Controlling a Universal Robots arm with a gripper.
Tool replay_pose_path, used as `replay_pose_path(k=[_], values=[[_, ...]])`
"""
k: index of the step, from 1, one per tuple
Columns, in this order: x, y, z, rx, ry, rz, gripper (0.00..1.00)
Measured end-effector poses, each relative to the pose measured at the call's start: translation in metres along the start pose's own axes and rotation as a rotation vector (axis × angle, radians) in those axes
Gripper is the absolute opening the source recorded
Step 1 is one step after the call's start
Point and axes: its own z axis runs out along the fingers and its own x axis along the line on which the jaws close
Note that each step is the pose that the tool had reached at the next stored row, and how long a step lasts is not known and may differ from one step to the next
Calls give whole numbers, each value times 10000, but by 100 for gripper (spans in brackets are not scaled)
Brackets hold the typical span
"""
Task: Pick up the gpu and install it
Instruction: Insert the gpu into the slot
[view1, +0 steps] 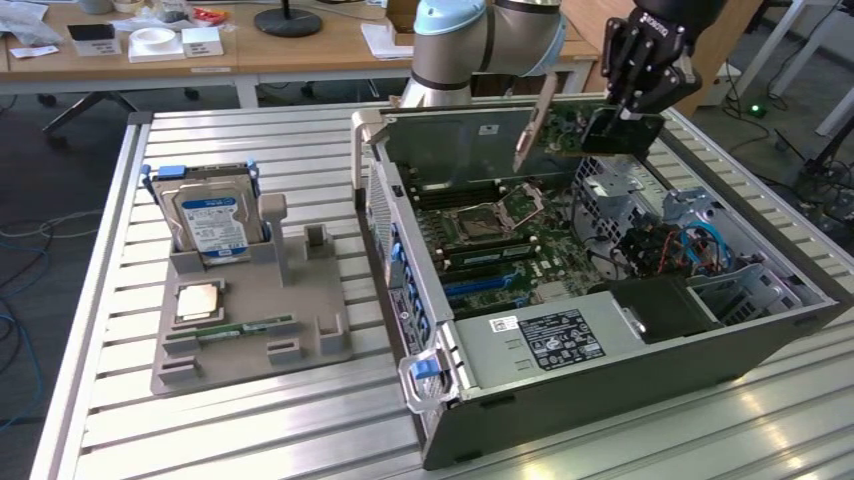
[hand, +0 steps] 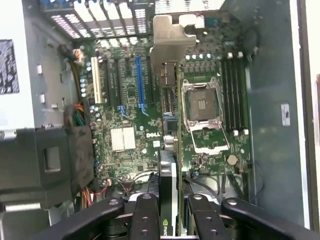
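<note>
Black claw (view1: 630, 105) of the robot arm grips the gpu (view1: 617, 132) by its dark end, upper right of the exterior frame, over the far side of an open computer case (view1: 441, 420) lying on a slatted metal desk (view1: 240, 430). The card stands on edge, its long axis running from the claw towards the exterior view's left. Its silver end bracket (view1: 534, 120) leads and slants down towards the motherboard (view1: 494, 240). The card hangs above the board, not seated in any slot.

From the wrist, the claw (hand: 171, 200) is clamped on both faces of the gpu (hand: 169, 95), which is seen edge-on with a finger (hand: 145, 215) pressed to each side. A green Nvidia logo (hand: 165, 232) is partly readable on the card between the fingers. White "DELL" lettering (hand: 150, 134) shows on the motherboard (hand: 125, 100) below, near a blue expansion slot (hand: 140, 82), and the empty processor socket (hand: 202, 107) lies on the card's other side.

Near the case's front, a power supply carries a black label (view1: 554, 340) whose print is too small to read. At middle left of the exterior frame, a grey holder (view1: 314, 330) on the desk carries an upright hard drive (view1: 214, 225) with a blue label, its text illegible, and a slim green memory stick (view1: 254, 327).
</note>
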Motion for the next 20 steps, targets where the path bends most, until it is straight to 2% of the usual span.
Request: replay_pose_path(k=[15,20], values=[[-1,0,2,-3,7,-157,27],[0,8,25,30,3,-157,27]])
